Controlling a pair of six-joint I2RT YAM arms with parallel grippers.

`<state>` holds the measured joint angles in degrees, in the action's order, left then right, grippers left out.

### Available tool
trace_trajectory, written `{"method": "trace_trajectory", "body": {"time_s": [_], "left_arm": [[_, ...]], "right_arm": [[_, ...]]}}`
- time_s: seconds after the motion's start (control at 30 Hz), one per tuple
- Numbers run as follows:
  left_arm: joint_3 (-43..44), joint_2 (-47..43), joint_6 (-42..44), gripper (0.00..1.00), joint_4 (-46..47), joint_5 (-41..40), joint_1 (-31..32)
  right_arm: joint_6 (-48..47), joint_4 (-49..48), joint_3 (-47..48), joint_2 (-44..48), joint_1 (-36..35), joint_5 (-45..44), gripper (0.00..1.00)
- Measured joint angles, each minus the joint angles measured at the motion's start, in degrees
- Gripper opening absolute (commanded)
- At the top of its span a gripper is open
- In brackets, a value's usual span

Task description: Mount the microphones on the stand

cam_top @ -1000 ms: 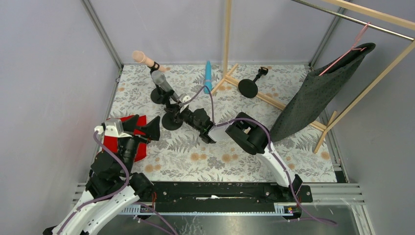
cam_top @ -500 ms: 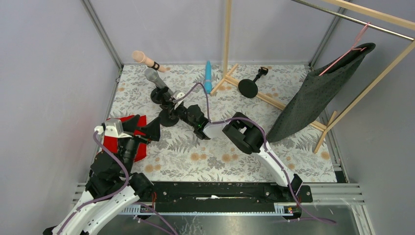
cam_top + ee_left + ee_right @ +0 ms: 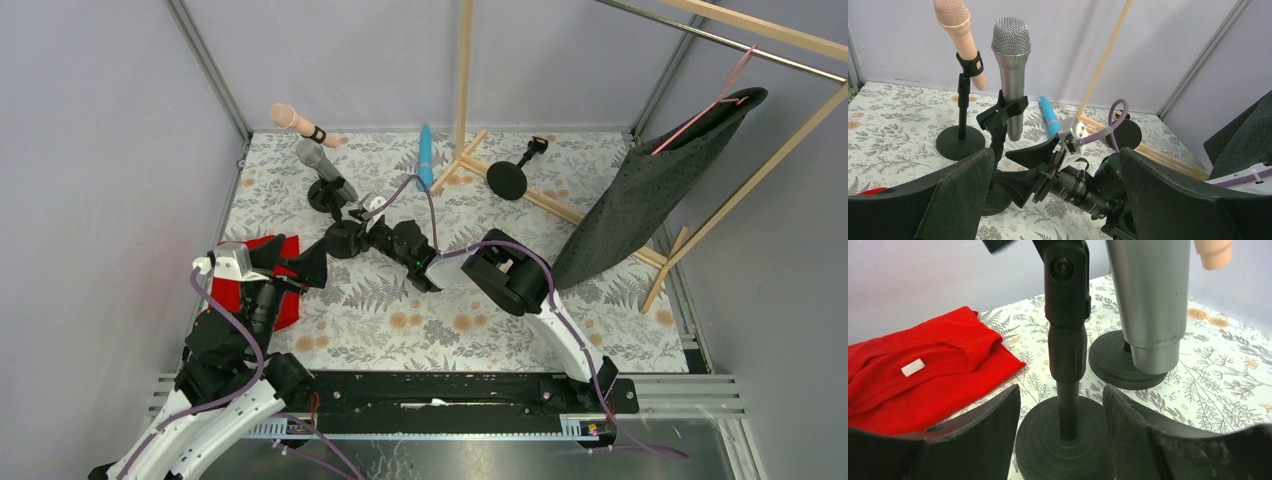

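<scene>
The silver-grey microphone [image 3: 322, 163] stands clipped in a black stand [image 3: 1066, 340], and it also shows in the left wrist view [image 3: 1010, 75]. The peach-pink microphone [image 3: 290, 119] is clipped in a second stand behind it. The cyan-blue microphone [image 3: 426, 155] lies flat on the table at the back. A third stand [image 3: 508, 180] holds nothing. My right gripper [image 3: 1063, 435] is open, with a finger on either side of the silver microphone's stand pole just above its base, with gaps to the pole. My left gripper [image 3: 293, 262] is open and empty over the red cloth.
A folded red cloth [image 3: 262, 285] lies at the left under the left gripper. A wooden rack [image 3: 463, 80] stands at the back right, with a dark garment [image 3: 650, 190] hanging from it. Grey walls close in the floral table [image 3: 450, 320] on three sides.
The silver microphone and its stand shifted a little toward the back left with the right gripper. The right arm then drew back slightly. The left arm has not moved.
</scene>
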<state>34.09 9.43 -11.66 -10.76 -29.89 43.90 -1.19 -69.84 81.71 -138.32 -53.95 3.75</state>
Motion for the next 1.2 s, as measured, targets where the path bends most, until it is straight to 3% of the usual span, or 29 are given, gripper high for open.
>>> {"method": "trace_trajectory", "body": {"time_s": [0.3,0.63,0.8,0.93,1.2], "left_arm": [[0.0,0.0,-0.26,0.99,-0.11,-0.02,-0.13],[0.0,0.0,-0.66,0.99,-0.11,0.2,-0.74],[0.0,0.22,-0.87,0.99,-0.11,0.33,-0.94],[0.02,1.25,-1.11,0.99,-0.13,0.39,-1.03],[0.02,3.58,-1.88,0.99,-0.33,0.81,-1.05]], "right_arm": [[0.22,-4.83,-11.23,8.72,0.02,0.35,0.69],[0.81,-10.71,-35.26,20.06,0.02,-0.68,0.69],[2.29,-9.07,-45.44,29.27,0.02,-6.58,0.7],[4.2,1.62,-47.12,38.58,0.02,-12.17,0.74],[9.77,34.64,-41.38,52.52,0.85,-25.53,0.77]]}}
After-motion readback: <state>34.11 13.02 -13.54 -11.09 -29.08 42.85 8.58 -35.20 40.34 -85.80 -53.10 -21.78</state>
